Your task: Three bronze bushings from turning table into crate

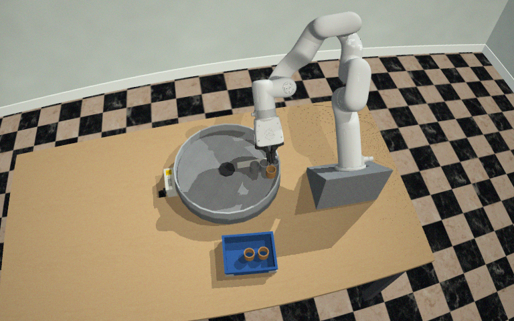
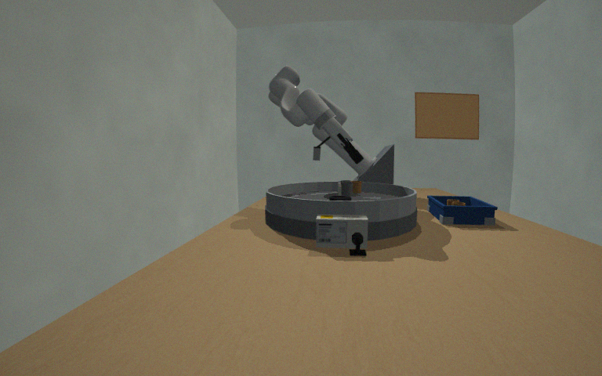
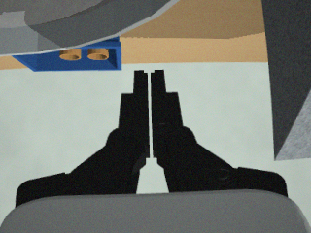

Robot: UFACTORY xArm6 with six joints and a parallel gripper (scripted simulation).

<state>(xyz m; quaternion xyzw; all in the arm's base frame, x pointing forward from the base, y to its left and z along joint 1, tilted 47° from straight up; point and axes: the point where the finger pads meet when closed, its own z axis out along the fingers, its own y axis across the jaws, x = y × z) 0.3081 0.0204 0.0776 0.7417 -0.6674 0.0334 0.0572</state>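
Note:
The grey turning table (image 1: pixel 226 176) holds one bronze bushing (image 1: pixel 270 170) upright near its right rim, with two grey bushings (image 1: pixel 254 166) just left of it. My gripper (image 1: pixel 270 156) hangs just above and behind the bronze bushing, shut with nothing between the fingers. The blue crate (image 1: pixel 249 253) stands in front of the table with two bronze bushings (image 1: pixel 255 253) inside. The crate also shows in the wrist view (image 3: pixel 78 58) and in the exterior view (image 2: pixel 462 208).
A black hub (image 1: pixel 226 169) sits at the turning table's middle. A white control box (image 1: pixel 169 182) is fixed to its left side. The arm's grey pedestal (image 1: pixel 349 184) stands right of the turning table. The table rim rises around the bushings.

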